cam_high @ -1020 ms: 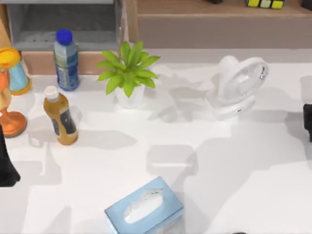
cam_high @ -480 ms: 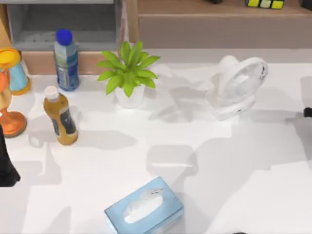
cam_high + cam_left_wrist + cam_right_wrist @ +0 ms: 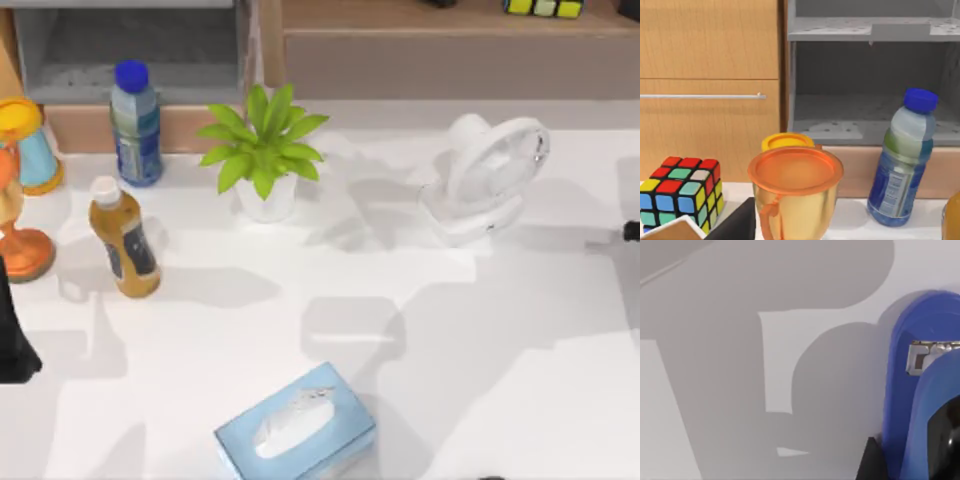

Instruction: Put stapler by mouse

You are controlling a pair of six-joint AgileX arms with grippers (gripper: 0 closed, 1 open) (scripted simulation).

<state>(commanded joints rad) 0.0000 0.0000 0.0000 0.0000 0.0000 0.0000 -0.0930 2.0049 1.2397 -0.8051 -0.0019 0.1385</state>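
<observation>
Right pincer [image 3: 940, 450] sits very close over the blue stapler [image 3: 920, 390] in the right wrist view, dark parts of it against the stapler's near end; whether it is clamped on or merely poised I cannot tell. The stapler lies flat on the white worktop [image 3: 715, 390], a small metal-and-pale mark showing on its upper face. From above, just a dark sliver of the right arm [image 3: 632, 232] pokes in at the right edge of the worktop, past the white fan [image 3: 485, 175]. The left arm [image 3: 12, 340] rests parked at the left edge, beside the orange cup [image 3: 795, 192].

I judge this the grasping step, with carrying not begun. No mouse is in sight, so the next move calls for a sure grip, then a lift and a search for it.
</observation>
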